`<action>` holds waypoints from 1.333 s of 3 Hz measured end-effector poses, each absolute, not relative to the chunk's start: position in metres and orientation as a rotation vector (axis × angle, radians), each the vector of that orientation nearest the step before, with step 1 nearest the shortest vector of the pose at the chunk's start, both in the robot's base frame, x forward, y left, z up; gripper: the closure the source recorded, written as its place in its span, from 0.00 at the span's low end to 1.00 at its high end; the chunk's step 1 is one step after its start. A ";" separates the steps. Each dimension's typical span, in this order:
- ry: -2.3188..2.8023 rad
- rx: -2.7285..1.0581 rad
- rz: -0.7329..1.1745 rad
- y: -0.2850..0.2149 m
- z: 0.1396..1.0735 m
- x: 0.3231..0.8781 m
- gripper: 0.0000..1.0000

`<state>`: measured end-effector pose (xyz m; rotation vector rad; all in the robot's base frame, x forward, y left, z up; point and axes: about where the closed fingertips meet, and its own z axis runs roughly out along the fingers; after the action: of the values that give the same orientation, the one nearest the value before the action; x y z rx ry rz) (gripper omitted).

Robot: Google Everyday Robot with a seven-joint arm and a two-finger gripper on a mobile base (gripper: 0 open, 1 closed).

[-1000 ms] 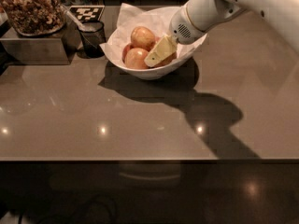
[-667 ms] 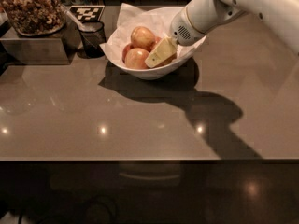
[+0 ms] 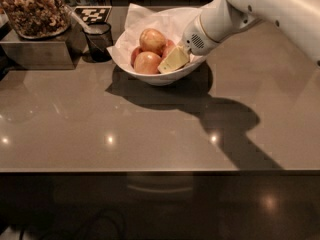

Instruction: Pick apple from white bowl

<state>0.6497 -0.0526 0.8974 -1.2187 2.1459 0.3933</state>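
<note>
Barely any movement is registered over the last second: the gripper [image 3: 173,59] is held at the same spot, low inside the white bowl [image 3: 160,78].

Nearest, the glossy tabletop [image 3: 100,134] is seen, lamp glints dotted across it and the arm's broad shadow [image 3: 225,119] thrown over it. Beyond that sits the white bowl, lined with crumpled paper [image 3: 145,16].

Inside, the gripper's pale tip is pressed in among the fruit. Whether it is apart or clamped on anything cannot be told. Just behind it the apple [image 3: 169,46] is glimpsed, redder than the rest and half hidden, wedged between the gripper and the upper of two paler apples [image 3: 152,40]. The lower pale one [image 3: 147,63] lies just beside the gripper. A small dark-red apple [image 3: 134,55] is tucked at the far left.

The apple is judged firm, fairly heavy, smooth-skinned and liable to roll on the soft paper. A hold across its widest part is advised, with its neighbours kept out.

Farther back, a dark cup [image 3: 98,41] is seen, then a tray of nuts [image 3: 32,9] and a checkered marker [image 3: 92,14].
</note>
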 end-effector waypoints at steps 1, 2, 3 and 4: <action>2.147 -1.218 0.395 -0.053 0.901 0.649 0.88; 2.104 -1.175 0.429 -0.061 0.916 0.641 1.00; 1.995 -1.112 0.506 -0.075 0.947 0.630 1.00; 1.823 -1.076 0.652 -0.088 0.985 0.618 1.00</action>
<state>0.6179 -0.0881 0.9845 -1.0763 1.8231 0.6518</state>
